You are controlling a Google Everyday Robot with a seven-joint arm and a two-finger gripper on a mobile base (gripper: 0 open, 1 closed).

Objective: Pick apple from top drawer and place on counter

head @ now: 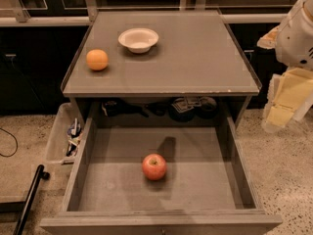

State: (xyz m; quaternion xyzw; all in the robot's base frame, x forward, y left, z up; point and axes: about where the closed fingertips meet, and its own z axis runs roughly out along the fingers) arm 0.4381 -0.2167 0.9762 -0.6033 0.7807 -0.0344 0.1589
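One view only. Camera sits high in front of the desk, tilted down, facing it square-on; close in: the open top drawer fills the lower frame (front panel cropped at bottom). Claw at right edge, beside the desk

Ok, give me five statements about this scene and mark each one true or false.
1. The apple lies in the open top drawer. True.
2. The orange sits inside the white bowl. False: it rests on the counter, left of the bowl and apart from it.
3. The gripper holds the apple. False: it hangs off the counter's right side, away from the apple.
4. The white bowl stands on the counter. True.
5. The top drawer holds two fruits. False: only the apple.
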